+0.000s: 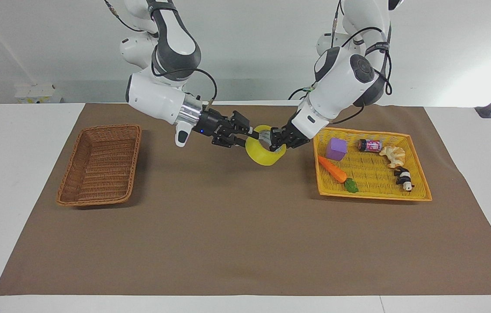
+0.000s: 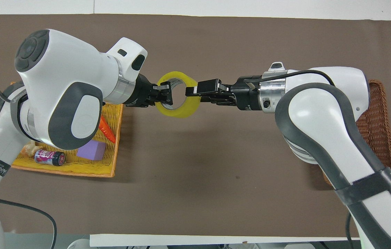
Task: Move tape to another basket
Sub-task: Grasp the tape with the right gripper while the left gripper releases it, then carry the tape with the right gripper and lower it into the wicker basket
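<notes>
The tape point(image 1: 266, 152) point(image 2: 178, 94) hangs in the air over the bare brown mat point(image 1: 245, 234) near the middle of the bench point(image 1: 11, 143), between the two baskets. The left end effector point(image 1: 277, 140) point(image 2: 162, 98) is closed on its rim at the side toward the yellow tray point(image 1: 373, 192), one finger inside the core. The right end effector point(image 1: 250, 135) point(image 2: 195, 92) meets the roll from the other side, with one finger through the hole and its fingers astride the rim; whether it has clamped yet I cannot tell. Both forearms are raised well above the table and slope downward, pointing at each other. The basket point(image 1: 97, 163) point(image 2: 377, 121) sits at the right arm's end, well apart from the tape, with open mat between them. The tray, just beside the left wrist, holds a purple block point(image 1: 336, 149), a carrot point(image 1: 333, 169), a small jar point(image 1: 369, 145) and other small toys.
</notes>
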You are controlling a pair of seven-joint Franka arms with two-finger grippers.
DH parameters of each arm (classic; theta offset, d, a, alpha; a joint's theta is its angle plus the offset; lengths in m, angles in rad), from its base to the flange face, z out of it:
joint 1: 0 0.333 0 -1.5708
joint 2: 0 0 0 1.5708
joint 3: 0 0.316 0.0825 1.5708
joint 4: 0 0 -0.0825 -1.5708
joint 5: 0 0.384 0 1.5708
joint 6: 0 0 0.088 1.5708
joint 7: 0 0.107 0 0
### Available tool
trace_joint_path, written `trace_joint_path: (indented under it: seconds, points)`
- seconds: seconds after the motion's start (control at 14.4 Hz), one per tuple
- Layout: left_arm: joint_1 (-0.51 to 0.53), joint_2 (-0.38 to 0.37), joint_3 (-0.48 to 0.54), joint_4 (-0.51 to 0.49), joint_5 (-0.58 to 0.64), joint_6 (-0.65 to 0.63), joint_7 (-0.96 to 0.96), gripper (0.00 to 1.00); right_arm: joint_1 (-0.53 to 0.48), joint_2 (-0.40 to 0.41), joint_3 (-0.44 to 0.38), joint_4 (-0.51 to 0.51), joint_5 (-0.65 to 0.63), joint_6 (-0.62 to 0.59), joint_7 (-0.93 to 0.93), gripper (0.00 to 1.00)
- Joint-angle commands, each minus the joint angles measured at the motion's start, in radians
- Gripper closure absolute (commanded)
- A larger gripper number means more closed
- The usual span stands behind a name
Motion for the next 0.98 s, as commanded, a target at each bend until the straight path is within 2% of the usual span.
trace_joint_path:
  seconds: [0.0,0.07,0.14,0.21,0.28,0.49,0.63,0.91]
  points:
    - [-0.006,-0.007,0.002,0.013,0.014,-0.025,0.005,1.0,-0.001,-0.013,0.002,-0.008,0.003,0.011,-0.007,1.0]
    - [-0.006,-0.007,0.002,0.013,0.014,-0.025,0.005,0.93,-0.005,-0.013,0.002,-0.008,0.003,0.007,-0.007,1.0]
    - [-0.007,-0.009,0.002,0.015,0.012,-0.02,-0.002,0.6,-0.008,-0.014,0.002,-0.008,0.003,0.005,-0.007,1.0]
    - [-0.009,-0.012,0.002,0.015,0.014,-0.019,-0.007,0.19,-0.008,-0.014,0.002,-0.008,0.003,0.005,-0.007,1.0]
    - [-0.015,-0.023,0.004,0.016,0.014,-0.023,-0.027,0.0,-0.008,-0.014,0.002,-0.008,0.003,0.005,-0.007,1.0]
    - [0.009,-0.092,0.01,0.021,0.047,-0.091,-0.056,0.0,-0.008,-0.014,0.002,-0.008,0.003,0.004,-0.007,1.0]
    - [0.063,-0.134,0.016,0.03,0.054,-0.15,-0.053,0.0,-0.011,-0.014,0.001,-0.008,0.002,0.001,-0.008,1.0]
    - [0.19,-0.147,0.016,0.09,0.147,-0.316,0.004,0.0,-0.131,-0.019,0.001,-0.007,-0.055,-0.115,-0.025,1.0]
